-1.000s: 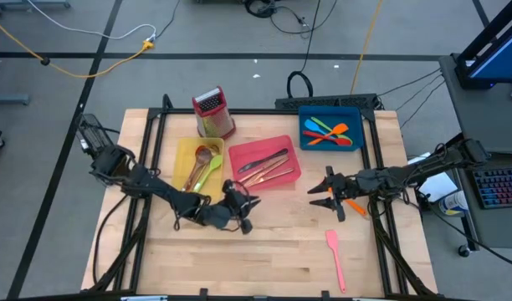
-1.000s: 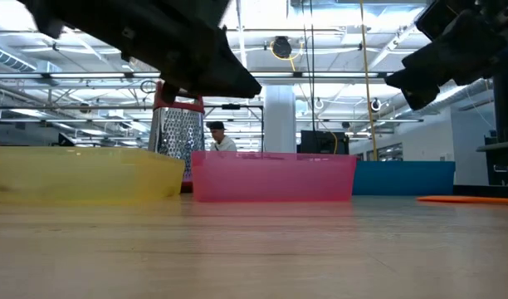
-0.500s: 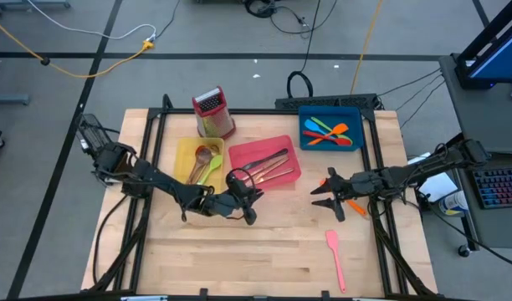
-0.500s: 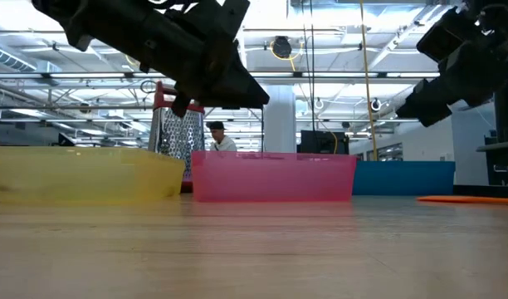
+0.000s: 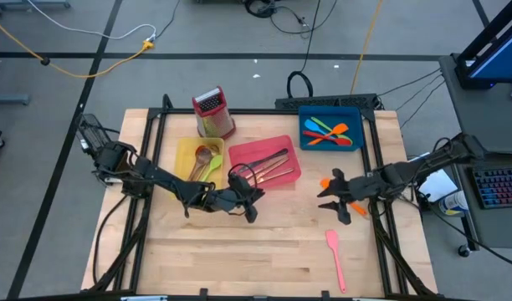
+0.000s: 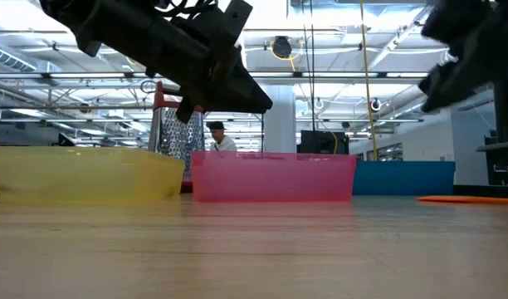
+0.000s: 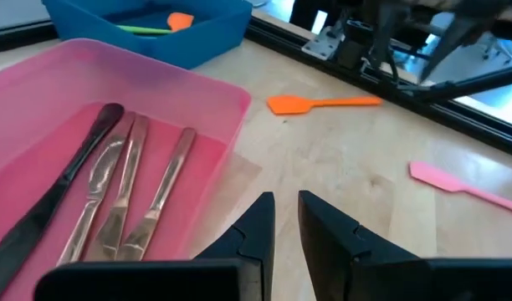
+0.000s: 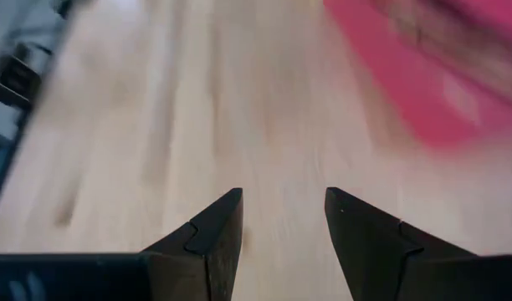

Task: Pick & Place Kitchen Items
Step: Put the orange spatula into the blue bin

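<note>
Beside the pink tray [image 5: 266, 164], left gripper [image 7: 283, 219] hangs nearly closed (empty); right gripper [image 8: 281, 219] partly open.

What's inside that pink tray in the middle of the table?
The pink tray holds cutlery: one dark metal piece and three copper-coloured pieces lying side by side. Their near ends are hidden behind the left gripper, so what else lies there cannot be seen.

Open wooden tabletop [image 5: 239, 259] is lying across the near half, interrupted only by the flat pink spatula [image 5: 335, 259] near the right edge. Three low rectangular trays, yellow [image 5: 182, 150], pink [image 5: 283, 144] and blue [image 5: 356, 113], are lining the far half. The upright red-topped metal box grater [image 5: 212, 113] is standing behind them, blocking low passes there.
</note>
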Robot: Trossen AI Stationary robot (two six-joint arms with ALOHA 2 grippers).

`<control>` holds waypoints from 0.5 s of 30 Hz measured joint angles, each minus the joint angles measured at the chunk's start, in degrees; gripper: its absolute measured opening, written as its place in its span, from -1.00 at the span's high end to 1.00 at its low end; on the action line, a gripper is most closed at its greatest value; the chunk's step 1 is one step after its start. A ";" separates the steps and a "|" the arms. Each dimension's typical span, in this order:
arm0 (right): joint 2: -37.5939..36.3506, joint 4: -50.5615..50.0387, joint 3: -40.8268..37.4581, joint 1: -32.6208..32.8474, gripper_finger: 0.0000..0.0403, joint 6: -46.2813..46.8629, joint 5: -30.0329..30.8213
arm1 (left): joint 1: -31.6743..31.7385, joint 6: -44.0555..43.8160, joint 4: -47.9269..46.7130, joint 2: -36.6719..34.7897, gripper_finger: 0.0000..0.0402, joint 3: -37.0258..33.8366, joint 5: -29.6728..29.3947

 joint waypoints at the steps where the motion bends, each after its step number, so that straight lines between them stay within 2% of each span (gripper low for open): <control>1: 0.53 -2.66 0.29 0.35 0.18 2.48 -0.02 | 0.00 0.19 0.04 0.00 0.72 0.00 0.13; 8: 4.26 -21.14 0.30 2.69 0.18 22.00 -6.48 | -0.07 0.12 0.02 0.00 0.72 0.00 0.54; 15: 7.74 -27.20 0.30 4.14 0.18 31.34 -9.21 | 0.21 3.08 0.13 0.00 0.72 0.00 0.54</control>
